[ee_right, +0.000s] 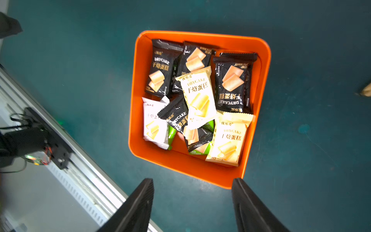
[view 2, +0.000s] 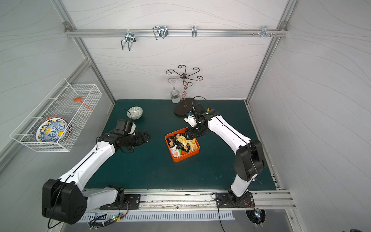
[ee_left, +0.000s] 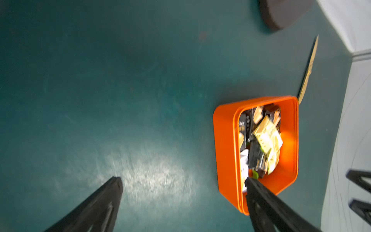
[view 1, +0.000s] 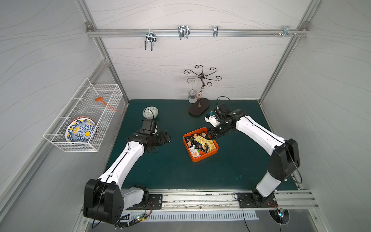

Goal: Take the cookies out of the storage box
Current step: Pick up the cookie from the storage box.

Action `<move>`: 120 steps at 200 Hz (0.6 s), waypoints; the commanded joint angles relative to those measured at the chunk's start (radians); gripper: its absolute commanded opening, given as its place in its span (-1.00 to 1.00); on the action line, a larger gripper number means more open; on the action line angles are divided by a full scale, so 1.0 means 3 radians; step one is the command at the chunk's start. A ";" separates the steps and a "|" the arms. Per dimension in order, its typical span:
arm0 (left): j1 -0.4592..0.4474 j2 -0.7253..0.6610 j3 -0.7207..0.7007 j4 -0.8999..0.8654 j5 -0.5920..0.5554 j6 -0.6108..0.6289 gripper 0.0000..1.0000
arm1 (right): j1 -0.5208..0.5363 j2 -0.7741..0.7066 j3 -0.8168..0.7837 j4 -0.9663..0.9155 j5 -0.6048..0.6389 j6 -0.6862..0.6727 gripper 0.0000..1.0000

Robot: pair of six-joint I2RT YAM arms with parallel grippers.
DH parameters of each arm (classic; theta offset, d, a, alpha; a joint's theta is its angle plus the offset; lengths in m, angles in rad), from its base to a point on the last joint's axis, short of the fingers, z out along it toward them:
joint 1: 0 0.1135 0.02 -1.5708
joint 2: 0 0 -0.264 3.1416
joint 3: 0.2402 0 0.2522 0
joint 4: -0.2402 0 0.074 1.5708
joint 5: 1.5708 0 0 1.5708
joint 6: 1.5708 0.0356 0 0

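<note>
Fingers of the right hand [ee_right: 192,180] fill the near edge of the right wrist view. They are apart w/ nothing btwn them, hanging above the surface [ee_right: 80,60] just outside the near side of the storage box [ee_right: 180,162]. Left hand [ee_left: 182,179] is also spread wide & empty, well apart from the box, its wrist cam looking across at it.

Box sits mid-surface, upright. The cookies [ee_right: 232,84] are heaped inside: black, pale yellow, white, a bit of green underneath, all overlapping. Nearly all look to be in there yet, so I'd judge the task is early.

Step in hand, prob.: right hand going in for one pkt. To do it well:
- Take a top one, e.g. the pale yellow pkt [ee_right: 198,96] lying across the black ones mid-box, since nothing pins it.
- Set fingers across its short width and come down steep so the low wall isn't clipped.
- Pinch the wrapper body, not the crimped end.

Wrappers look slick & crinkly, so a pkt may slip or drag a neighbour. Box looks light, so a sideways nudge could shove it.
</note>
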 commanded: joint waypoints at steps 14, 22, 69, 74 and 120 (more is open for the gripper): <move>-0.0002 -0.0035 0.0051 -0.0138 0.0177 -0.0124 0.99 | 0.0158 0.0384 0.0235 -0.0047 0.0080 -0.0348 0.35; -0.0003 0.0027 0.0084 -0.0143 0.0229 -0.0099 0.99 | 0.0200 0.0475 0.0295 -0.0035 0.0160 -0.0405 0.37; -0.0005 0.0191 0.0162 -0.0304 0.0378 -0.0092 0.99 | 0.0332 0.0896 0.0591 0.0060 0.0255 -0.0468 0.46; -0.0003 0.0155 0.0135 -0.0295 0.0358 -0.0103 0.99 | 0.0344 0.0920 0.0605 0.0078 0.0272 -0.0468 0.47; -0.0003 -0.0061 0.0028 -0.0336 0.0331 -0.0119 0.99 | 0.0408 0.1143 0.0736 0.0114 0.0617 -0.0646 0.61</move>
